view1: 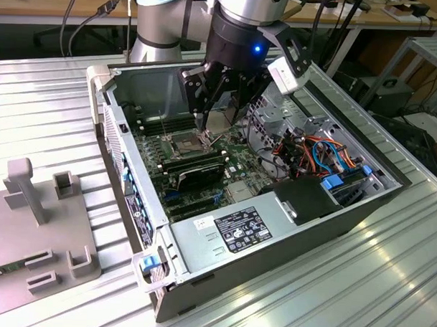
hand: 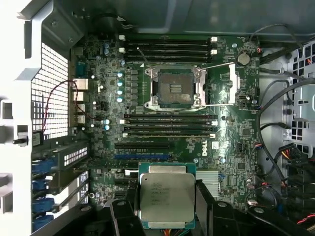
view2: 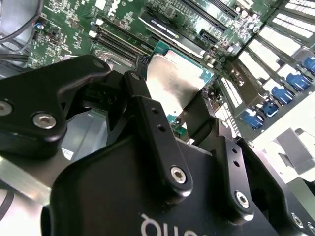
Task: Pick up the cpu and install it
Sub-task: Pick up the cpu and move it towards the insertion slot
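Note:
The cpu (hand: 166,196) is a flat square chip with a silver-grey top, held level above the motherboard by my gripper (hand: 166,209). The black fingers (hand: 124,216) press on two opposite edges of it. In the second wrist view the cpu (view2: 176,81) shows between the fingers (view2: 147,105) of the gripper (view2: 172,101). The open socket (hand: 173,88), with its metal frame swung aside, lies apart from the chip on the board. In the exterior view my gripper (view1: 218,124) hangs inside the case just above the socket (view1: 185,142), with the cpu (view1: 220,118) in it.
The open computer case (view1: 125,167) rings the board with metal walls. Memory slots (hand: 170,125) run on both sides of the socket. Cables (view1: 319,153) and drive bays fill the right end. A grey fixture (view1: 37,229) stands at the exterior view's left.

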`<state>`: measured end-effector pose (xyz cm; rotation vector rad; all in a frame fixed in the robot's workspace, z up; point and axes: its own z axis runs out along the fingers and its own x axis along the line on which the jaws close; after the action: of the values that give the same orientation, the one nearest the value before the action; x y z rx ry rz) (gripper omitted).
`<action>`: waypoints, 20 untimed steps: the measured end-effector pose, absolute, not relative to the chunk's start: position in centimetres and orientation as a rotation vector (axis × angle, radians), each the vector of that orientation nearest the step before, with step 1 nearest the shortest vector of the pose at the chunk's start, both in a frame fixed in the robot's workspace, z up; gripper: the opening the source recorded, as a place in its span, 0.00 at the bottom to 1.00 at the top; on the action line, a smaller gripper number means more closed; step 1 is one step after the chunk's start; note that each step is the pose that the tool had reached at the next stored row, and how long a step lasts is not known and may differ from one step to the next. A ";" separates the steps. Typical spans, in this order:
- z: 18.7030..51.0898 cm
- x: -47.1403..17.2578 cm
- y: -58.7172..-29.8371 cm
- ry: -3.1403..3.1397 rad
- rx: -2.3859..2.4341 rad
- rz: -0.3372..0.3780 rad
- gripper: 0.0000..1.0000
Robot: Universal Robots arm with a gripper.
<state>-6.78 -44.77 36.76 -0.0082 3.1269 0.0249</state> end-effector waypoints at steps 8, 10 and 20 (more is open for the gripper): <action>36.8 -5.5 -44.8 3.127 -0.008 0.025 0.55; 36.8 -5.3 -44.8 3.127 -0.008 0.025 0.55; 36.8 -4.9 -44.8 3.127 -0.008 0.025 0.55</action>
<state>-4.95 -44.77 36.76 -0.0081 3.1269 0.0248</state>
